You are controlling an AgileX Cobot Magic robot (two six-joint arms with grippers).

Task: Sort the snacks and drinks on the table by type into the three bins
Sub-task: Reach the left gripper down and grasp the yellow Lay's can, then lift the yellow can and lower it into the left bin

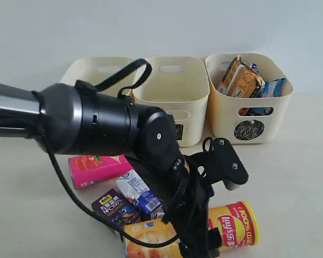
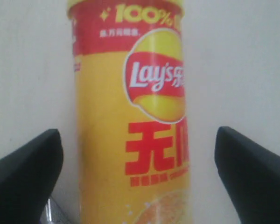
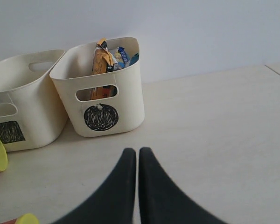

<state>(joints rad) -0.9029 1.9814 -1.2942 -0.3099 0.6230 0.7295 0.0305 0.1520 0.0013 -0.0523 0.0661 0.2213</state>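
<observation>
The glossy yellow-and-red chip can (image 2: 130, 126), a smooth cylinder, is lying on its side on the matte beige table (image 2: 252, 70). Its long axis is running across the exterior view, with the red-banded end to the right. The left gripper (image 2: 139, 135) is straddling it, black fingers spread wide, with bare table showing on either side. The right gripper (image 3: 137, 156) is sitting pinched together, facing open table before the cream circle-marked bin (image 3: 126, 102).
</observation>
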